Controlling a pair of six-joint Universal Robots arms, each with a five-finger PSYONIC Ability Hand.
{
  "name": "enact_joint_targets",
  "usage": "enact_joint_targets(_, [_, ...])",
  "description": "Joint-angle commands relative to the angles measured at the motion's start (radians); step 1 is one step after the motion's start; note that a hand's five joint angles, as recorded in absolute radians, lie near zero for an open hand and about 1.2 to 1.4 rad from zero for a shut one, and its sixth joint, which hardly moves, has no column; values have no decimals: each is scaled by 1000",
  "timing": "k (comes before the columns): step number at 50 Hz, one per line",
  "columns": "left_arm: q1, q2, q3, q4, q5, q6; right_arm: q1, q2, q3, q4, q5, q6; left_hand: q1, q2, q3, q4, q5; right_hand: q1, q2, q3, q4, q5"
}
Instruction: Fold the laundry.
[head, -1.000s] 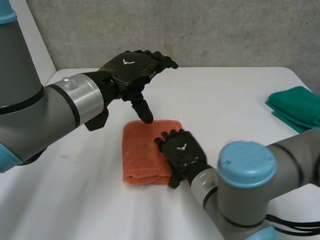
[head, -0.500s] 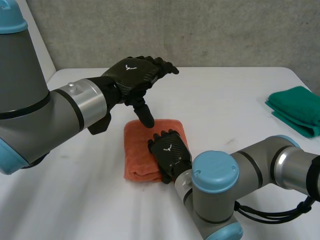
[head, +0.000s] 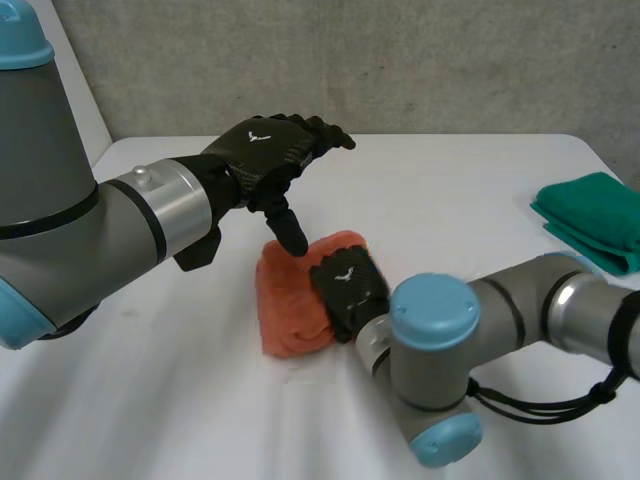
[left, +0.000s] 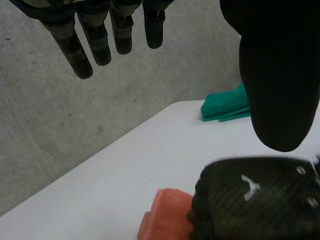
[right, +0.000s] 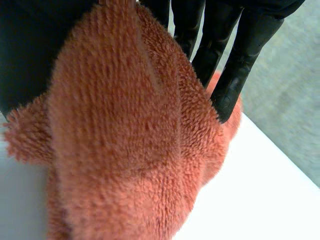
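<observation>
A folded orange towel (head: 290, 300) lies bunched in the middle of the white table (head: 450, 190). My right hand (head: 348, 290) is on the towel's right side, and its thumb and fingers (right: 235, 65) pinch a thick fold of the orange towel (right: 125, 140) between them. My left hand (head: 265, 150) hovers high above the table with straight fingers (left: 95, 40), its thumb pointing down well above the cloth and nothing held. In the left wrist view the right hand (left: 255, 200) sits under the left thumb, on the orange towel (left: 165, 215).
A folded green towel (head: 595, 215) lies at the table's right edge, also seen as the green towel (left: 225, 107) in the left wrist view. A grey wall stands behind the table. The right arm's elbow hangs low over the near part of the table.
My right hand has curled shut on the towel's right side, bunching and raising it from flat. The right elbow has swung. The left hand has hardly moved.
</observation>
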Motion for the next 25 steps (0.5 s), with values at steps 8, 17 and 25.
enact_joint_targets(8, [1, 0, -3, -2, -2, 1, -408, -166, 115, 35, -163, -174, 21, 11, 5, 10, -8, 456, 230, 240, 213, 918])
enact_joint_targets(17, [0, 2, -8, -2, -3, 1, -592, -165, 106, 39, -336, -283, 21, 11, 5, 10, -8, 456, 230, 240, 213, 918])
enact_joint_targets(25, [1, 2, -26, -2, -3, 1, -772, -93, 23, 62, -496, -456, 21, 11, 5, 10, -8, 456, 230, 240, 213, 918])
